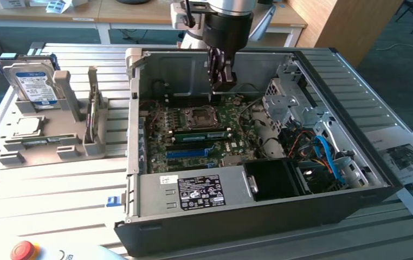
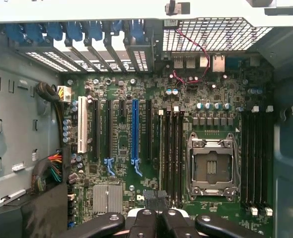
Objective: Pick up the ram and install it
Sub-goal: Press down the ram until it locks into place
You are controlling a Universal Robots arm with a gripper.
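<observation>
Black, rounded gripper (image 2: 156, 218) fingers fill the closest edge of the wrist view, pressed together with nothing visible between them; in the exterior view the same gripper (image 1: 223, 81) hangs clenched and empty-looking on the dark arm, inside the open black desktop computer case (image 1: 264, 222), above the rear part of the green motherboard (image 1: 192, 146). The ram (image 1: 202, 135), a long thin green circuit-board stick with small dark chips, stands on edge on the motherboard just beside the square silver processor socket (image 1: 197, 116), on the side nearer the long blue plastic slot (image 1: 188, 153); the gripper is well apart from it, higher up. Whether the stick is pushed fully home in its slot cannot be told. From the wrist, the motherboard (image 2: 216, 99) lies spread out below, with the socket (image 2: 210, 166), rows of dark memory slots on either side of it, the blue slot (image 2: 135, 131) and a white plastic slot (image 2: 82, 124). A silver power supply box with a black label (image 1: 192, 192) sits at the near end of the case. On the exterior view's left, a boxy silver-and-blue hard drive (image 1: 34, 81) stands upright in a grey plastic holder (image 1: 62, 135) on the slatted metal table (image 1: 47, 184), and a red emergency button (image 1: 23, 250) sits at the near corner.
</observation>
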